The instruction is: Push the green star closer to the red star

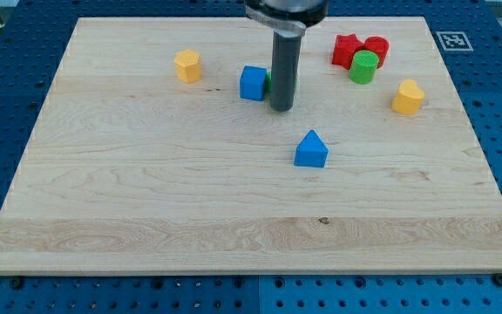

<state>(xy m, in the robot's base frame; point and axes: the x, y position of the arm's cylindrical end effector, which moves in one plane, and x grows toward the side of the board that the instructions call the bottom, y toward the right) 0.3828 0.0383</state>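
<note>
The red star [347,50] lies near the view's top right, touching a red cylinder [377,47] on its right. Only a green sliver [267,83] of a block shows between the blue cube [253,83] and my rod; its shape cannot be made out. My tip [281,108] rests on the board just right of the blue cube and below that green sliver, well left of the red star.
A green cylinder [363,67] stands just below the red star and red cylinder. A yellow block [407,97] lies further right. A yellow hexagonal block [187,65] lies at the top left. A blue triangular block [310,149] lies below my tip. The board's top edge [146,18] is near.
</note>
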